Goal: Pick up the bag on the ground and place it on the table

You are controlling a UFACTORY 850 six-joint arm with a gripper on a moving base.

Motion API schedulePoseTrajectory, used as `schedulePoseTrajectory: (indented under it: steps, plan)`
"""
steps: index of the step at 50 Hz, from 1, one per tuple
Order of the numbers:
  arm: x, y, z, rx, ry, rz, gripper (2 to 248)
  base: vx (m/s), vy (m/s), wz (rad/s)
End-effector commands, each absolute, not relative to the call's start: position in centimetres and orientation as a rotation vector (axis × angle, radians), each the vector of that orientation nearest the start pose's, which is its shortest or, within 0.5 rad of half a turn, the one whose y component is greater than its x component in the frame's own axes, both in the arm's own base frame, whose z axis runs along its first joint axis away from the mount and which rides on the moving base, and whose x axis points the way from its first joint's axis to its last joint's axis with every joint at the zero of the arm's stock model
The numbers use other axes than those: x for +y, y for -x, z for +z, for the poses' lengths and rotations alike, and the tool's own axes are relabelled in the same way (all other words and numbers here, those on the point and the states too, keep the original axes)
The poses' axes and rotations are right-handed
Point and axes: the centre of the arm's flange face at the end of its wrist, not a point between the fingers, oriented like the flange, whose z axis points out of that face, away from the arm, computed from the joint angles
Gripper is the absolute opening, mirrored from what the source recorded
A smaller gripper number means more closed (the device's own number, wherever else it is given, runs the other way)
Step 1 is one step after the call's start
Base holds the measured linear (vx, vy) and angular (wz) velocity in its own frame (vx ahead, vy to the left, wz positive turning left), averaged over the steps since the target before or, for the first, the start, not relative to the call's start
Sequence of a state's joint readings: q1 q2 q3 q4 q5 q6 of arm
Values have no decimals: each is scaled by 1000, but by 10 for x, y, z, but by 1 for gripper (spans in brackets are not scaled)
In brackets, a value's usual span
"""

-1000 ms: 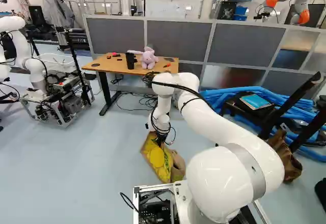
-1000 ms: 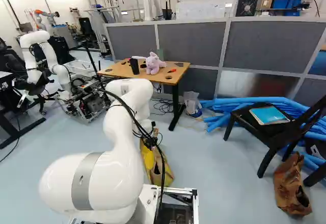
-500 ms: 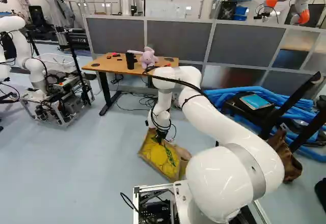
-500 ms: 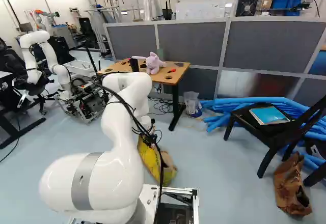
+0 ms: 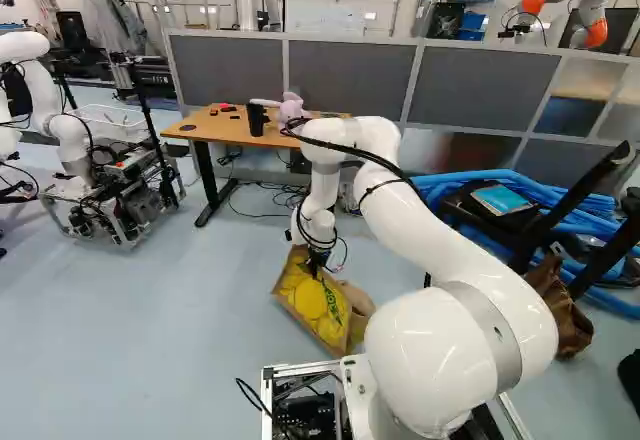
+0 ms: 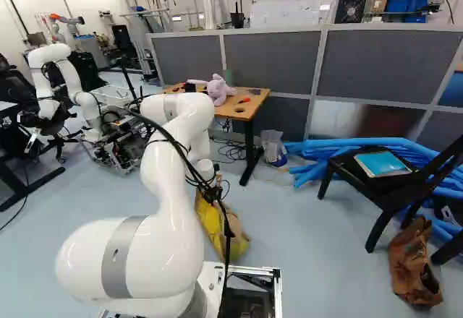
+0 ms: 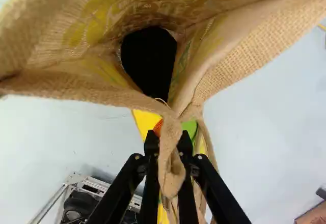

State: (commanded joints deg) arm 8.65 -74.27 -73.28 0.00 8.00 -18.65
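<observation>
The arm [image 5: 440,245] is glossy white, with a grey band [image 5: 485,332], black cables [image 6: 210,194] and black fingers [image 5: 316,260].

One burlap bag [image 7: 244,56], one brown bag [image 6: 414,264]. One bench [image 6: 255,101], with one plush toy [image 6: 219,90] and one black cup [image 5: 256,120]. One book [image 6: 382,162]. Two fingers [image 7: 151,150]. Two white arms, one mine [image 6: 160,181] and one on another robot [image 6: 85,105]; two arms with orange parts [image 5: 597,32] [image 6: 70,21]. Several blue tubes [image 6: 362,143], too tangled to count.
</observation>
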Motion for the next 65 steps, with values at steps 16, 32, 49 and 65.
schedulePoseTrajectory:
  steps: [16, 32, 49, 65]
  plan:
    - [79, -521, -24, -743, 3057, -208, 35, 0, 0, 0]
    - [79, -519, 0, -742, 3057, -227, 35, 0, 0, 0]
    - [78, -516, 26, -742, 3057, -250, 35, 0, 0, 0]
    - [78, -513, 49, -742, 3056, -275, 35, 0, 0, 0]
